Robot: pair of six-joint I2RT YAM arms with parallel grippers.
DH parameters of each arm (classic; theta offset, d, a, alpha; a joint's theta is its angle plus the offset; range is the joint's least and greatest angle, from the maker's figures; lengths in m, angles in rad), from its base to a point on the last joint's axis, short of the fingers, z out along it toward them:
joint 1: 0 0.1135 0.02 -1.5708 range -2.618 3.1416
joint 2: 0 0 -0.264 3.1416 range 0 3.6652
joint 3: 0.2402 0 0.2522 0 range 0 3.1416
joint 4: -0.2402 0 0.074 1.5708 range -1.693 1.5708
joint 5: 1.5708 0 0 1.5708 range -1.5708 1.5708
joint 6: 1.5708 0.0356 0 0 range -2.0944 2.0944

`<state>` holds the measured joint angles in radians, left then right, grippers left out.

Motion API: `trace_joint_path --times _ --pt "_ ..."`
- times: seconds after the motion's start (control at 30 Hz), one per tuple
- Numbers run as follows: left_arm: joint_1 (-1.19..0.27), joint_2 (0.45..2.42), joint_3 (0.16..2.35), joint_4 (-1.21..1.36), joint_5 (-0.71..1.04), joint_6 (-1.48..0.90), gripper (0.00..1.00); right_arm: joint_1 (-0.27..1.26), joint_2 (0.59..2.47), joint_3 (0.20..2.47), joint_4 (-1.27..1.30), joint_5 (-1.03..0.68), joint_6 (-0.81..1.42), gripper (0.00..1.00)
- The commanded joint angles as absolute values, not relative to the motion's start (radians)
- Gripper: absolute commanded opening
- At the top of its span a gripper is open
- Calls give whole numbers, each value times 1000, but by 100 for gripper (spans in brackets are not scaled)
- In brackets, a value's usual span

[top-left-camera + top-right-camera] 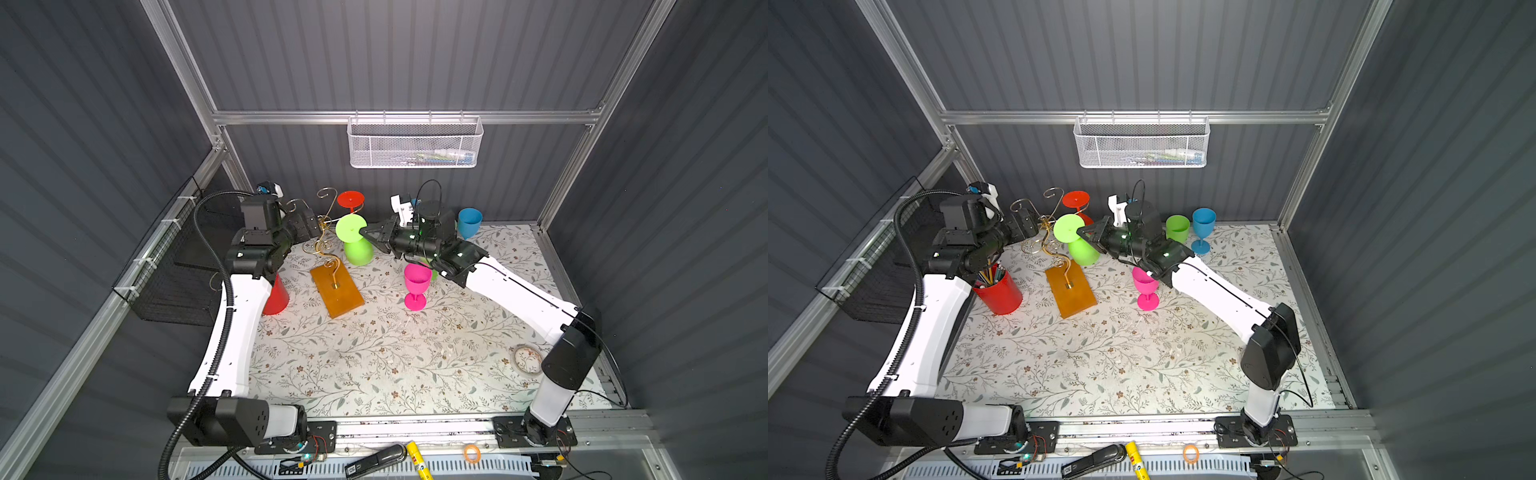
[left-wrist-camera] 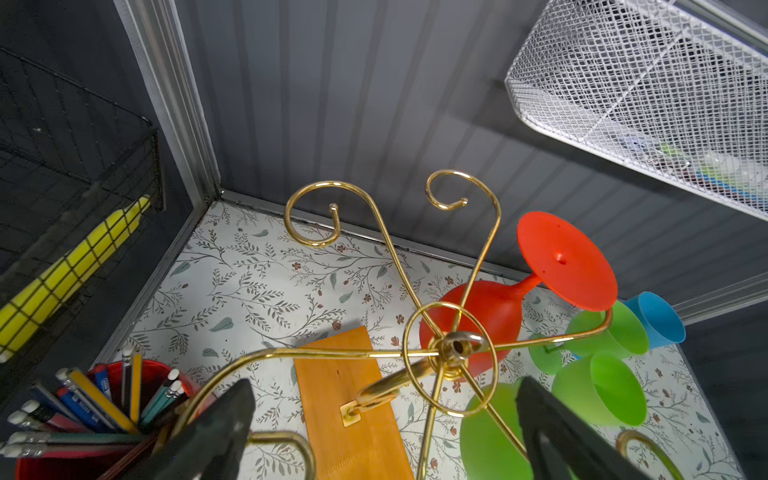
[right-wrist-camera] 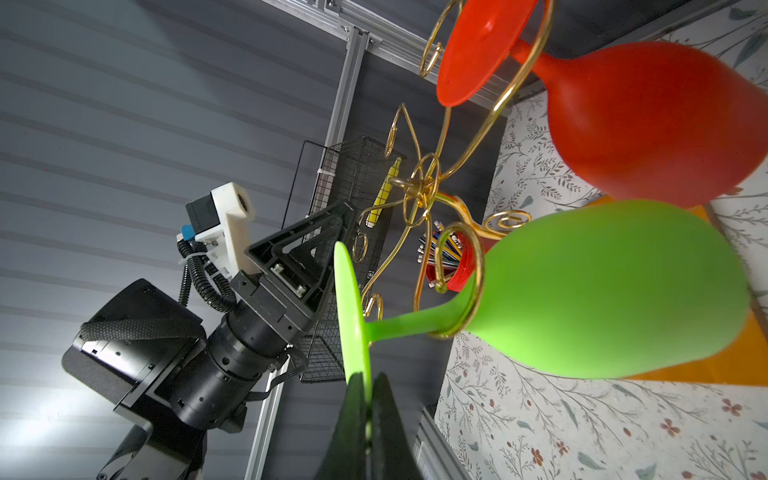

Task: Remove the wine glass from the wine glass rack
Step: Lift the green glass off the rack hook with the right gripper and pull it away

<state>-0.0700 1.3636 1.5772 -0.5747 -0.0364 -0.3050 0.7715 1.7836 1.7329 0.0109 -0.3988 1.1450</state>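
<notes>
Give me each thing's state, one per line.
green wine glass, hanging upside down on wine glass rack, foot clamped
red wine glass, hanging upside down on rack
pink wine glass, upright on table
blue wine glass, upright
left tool, open
right tool, shut on green wine glass foot

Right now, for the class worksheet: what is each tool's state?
Left tool: open, holding nothing.
Right tool: shut on the green wine glass, pinching its foot.

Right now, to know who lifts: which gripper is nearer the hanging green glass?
Right. The right gripper is shut on the foot of the green glass; the left gripper stands open at the top of the rack, close by but gripping nothing.
</notes>
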Motion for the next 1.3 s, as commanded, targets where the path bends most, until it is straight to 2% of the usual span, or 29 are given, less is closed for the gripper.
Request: trace_joint_path --times 0.0,0.87,1.27 --pt "-59 1382 1582 -621 -20 -333 99 785 1813 1786 6 -440 1135 0" --pt "-57 1360 1543 -600 0 -325 98 777 1995 2022 -71 -392 1151 0" --pt "-57 1354 1533 -598 -6 -316 98 732 1954 1966 -12 -383 1180 0"
